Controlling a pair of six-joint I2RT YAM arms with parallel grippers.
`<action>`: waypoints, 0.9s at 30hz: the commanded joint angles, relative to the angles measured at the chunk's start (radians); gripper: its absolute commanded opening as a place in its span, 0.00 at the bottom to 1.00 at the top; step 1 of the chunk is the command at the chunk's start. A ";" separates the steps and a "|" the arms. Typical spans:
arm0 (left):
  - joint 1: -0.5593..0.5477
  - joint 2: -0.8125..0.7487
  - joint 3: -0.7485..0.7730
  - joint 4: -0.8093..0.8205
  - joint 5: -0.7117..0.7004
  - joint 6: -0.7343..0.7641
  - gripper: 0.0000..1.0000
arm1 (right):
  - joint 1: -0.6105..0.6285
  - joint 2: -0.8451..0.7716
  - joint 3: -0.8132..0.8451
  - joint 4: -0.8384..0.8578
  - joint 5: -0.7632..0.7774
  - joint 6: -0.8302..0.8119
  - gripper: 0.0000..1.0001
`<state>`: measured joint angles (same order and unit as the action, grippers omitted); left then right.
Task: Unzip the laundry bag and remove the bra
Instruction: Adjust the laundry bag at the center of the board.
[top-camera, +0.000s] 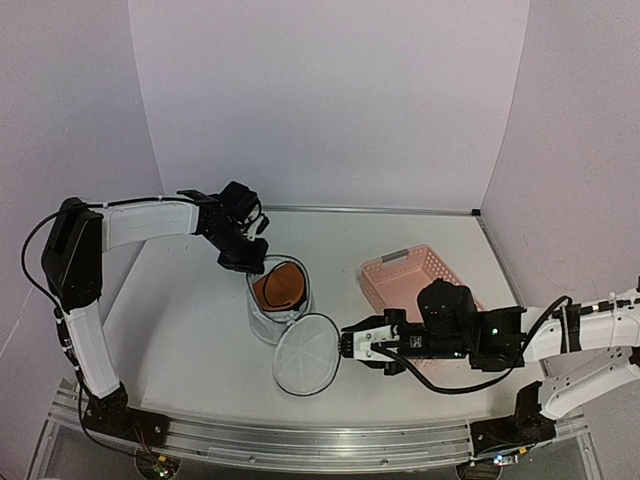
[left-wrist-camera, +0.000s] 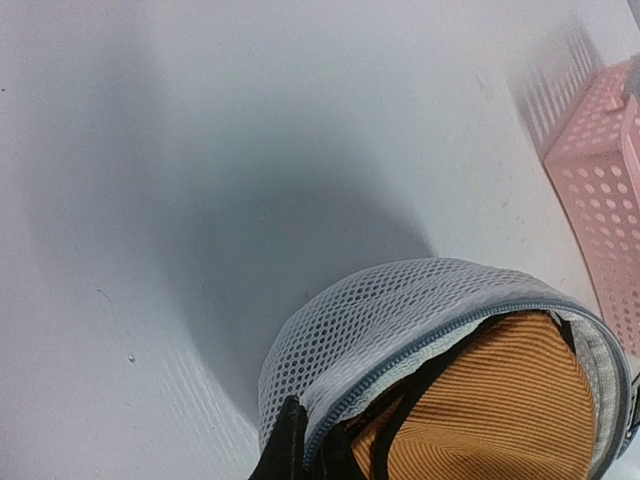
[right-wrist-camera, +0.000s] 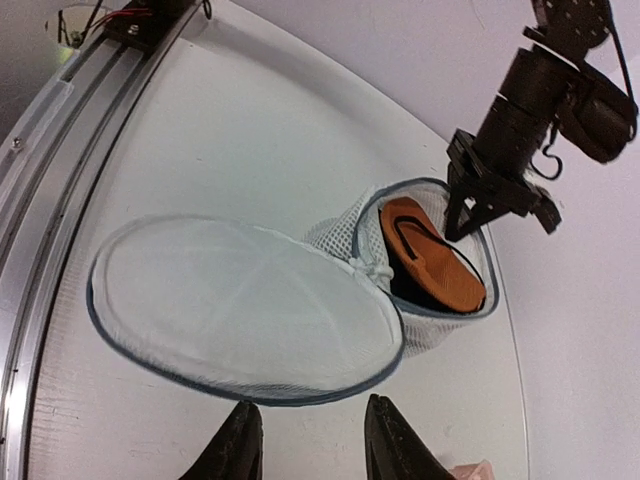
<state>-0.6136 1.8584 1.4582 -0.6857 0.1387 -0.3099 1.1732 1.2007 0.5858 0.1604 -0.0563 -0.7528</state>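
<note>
Two parts of the laundry bag (top-camera: 268, 318) show, since its zipper is undone. The mesh body stands near the middle of the table (top-camera: 180, 330), mouth turned up and towards the right arm. Its round flap (top-camera: 305, 355) has swung down towards the near edge, joined to the body at one point on the rim. The flap leans at a slant, its ribbed white face ringed by the dark zipper.

The bra (top-camera: 282, 287) is inside the body, an orange ribbed cup with dark straps filling the mouth. In the left wrist view the bra (left-wrist-camera: 500, 400) sits just under the grey zipper rim of the laundry bag (left-wrist-camera: 400, 300).

The left gripper (top-camera: 243, 262) reaches down onto the far-left part of the rim. Its jaws are closed tight, and the wrist view shows a black finger (left-wrist-camera: 290, 440) on each side of the mesh and zipper edge, so it pinches the bag there. The right wrist view shows the left gripper (right-wrist-camera: 465, 215) at the rim, beside the bra (right-wrist-camera: 435, 265).

The right gripper (top-camera: 345, 345) is raised above the table, pointing at the flap's right edge. Its jaws stand partly apart with nothing between them. Both fingers (right-wrist-camera: 240, 440) end just short of the round flap (right-wrist-camera: 240, 305); whether they touch its rim cannot be told.

A pink basket (top-camera: 415, 280) sits right of the bag, apart from it.
</note>
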 joint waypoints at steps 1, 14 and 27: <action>0.046 -0.094 -0.052 0.110 -0.022 -0.097 0.00 | 0.004 -0.047 -0.018 0.032 0.121 0.158 0.36; 0.096 -0.220 -0.269 0.251 0.015 -0.249 0.00 | -0.044 -0.030 0.114 -0.063 0.340 0.584 0.53; 0.064 -0.287 -0.315 0.259 0.046 -0.251 0.00 | -0.095 0.342 0.663 -0.401 0.104 0.887 0.64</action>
<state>-0.5289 1.6234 1.1599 -0.4641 0.1810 -0.5514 1.1053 1.4891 1.1248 -0.1703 0.1455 -0.0120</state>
